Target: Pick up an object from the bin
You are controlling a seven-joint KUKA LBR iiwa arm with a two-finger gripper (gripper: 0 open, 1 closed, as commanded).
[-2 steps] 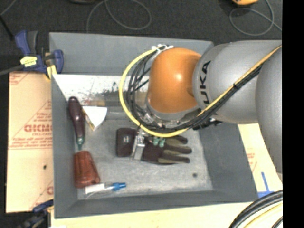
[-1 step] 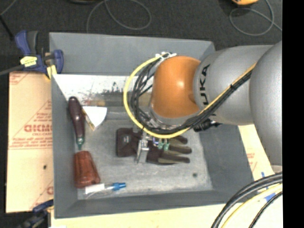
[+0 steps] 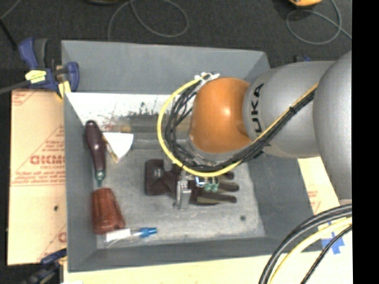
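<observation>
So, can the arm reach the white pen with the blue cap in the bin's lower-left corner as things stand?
Probably yes. The pen lies flat and uncovered, left of the gripper. But the bin's wall and the reddish ribbed thing lie close beside it, so room is tight.

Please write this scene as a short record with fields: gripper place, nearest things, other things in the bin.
Gripper place: gripper low over the middle of the bin
Nearest things: dark brown block toward the view's left, dark flat pieces toward the view's right
View's left side: dark-handled screwdriver, white paper piece, red-brown ribbed thing
Near edge: white pen with blue tip
</observation>
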